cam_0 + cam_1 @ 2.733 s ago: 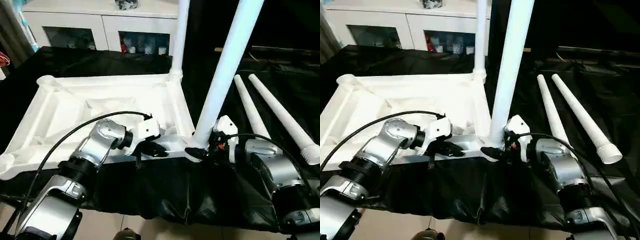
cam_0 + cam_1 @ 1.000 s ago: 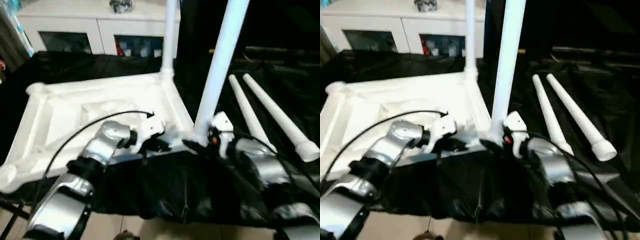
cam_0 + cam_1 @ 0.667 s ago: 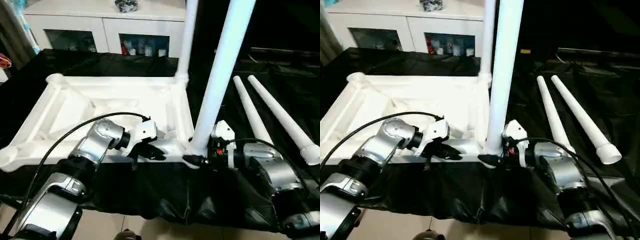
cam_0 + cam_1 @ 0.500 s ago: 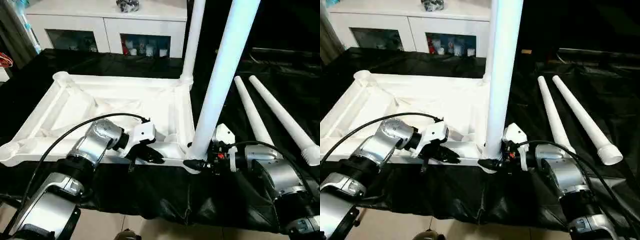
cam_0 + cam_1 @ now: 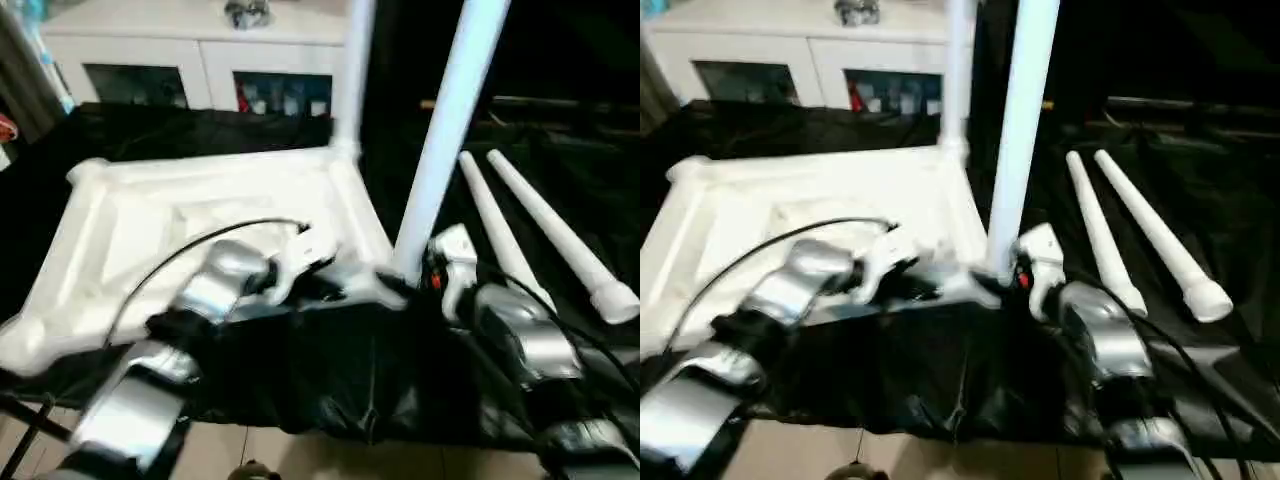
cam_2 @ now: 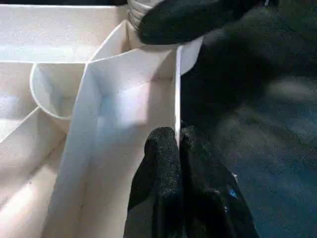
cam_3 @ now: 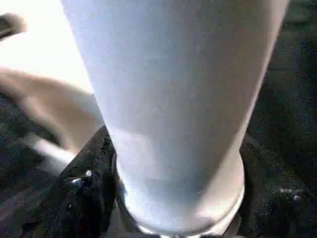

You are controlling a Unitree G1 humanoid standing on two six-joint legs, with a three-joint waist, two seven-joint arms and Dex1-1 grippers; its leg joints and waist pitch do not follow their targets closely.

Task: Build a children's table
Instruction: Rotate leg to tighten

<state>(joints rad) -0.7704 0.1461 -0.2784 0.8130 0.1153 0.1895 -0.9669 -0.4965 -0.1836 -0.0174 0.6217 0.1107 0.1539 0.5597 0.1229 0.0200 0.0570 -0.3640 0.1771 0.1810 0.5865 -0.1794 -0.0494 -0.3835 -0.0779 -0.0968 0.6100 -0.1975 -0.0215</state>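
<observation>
The children's table lies upside down: its white ribbed top point(image 5: 200, 200) rests on black cloth. One leg point(image 5: 352, 70) stands in the far right corner socket and another leg point(image 5: 450, 130) rises from the near right corner. My left gripper point(image 5: 335, 287) is on the near rim; the left wrist view shows its fingers point(image 6: 163, 163) pinched on the thin rim wall point(image 6: 177, 89). My right gripper point(image 5: 405, 285) is at the base of the near leg point(image 7: 173, 99), a black finger point(image 7: 84, 198) pressed to each side.
Two loose legs point(image 5: 495, 225) point(image 5: 555, 235) lie side by side on the black cloth point(image 5: 330, 370) to the right. A white cabinet with glass doors point(image 5: 200, 60) stands behind the table. The cloth's front edge hangs over tiled floor point(image 5: 300, 455).
The head view has swung and tilted. Both grippers stay at the near right corner, the left on the rim and the right around the leg's base.
</observation>
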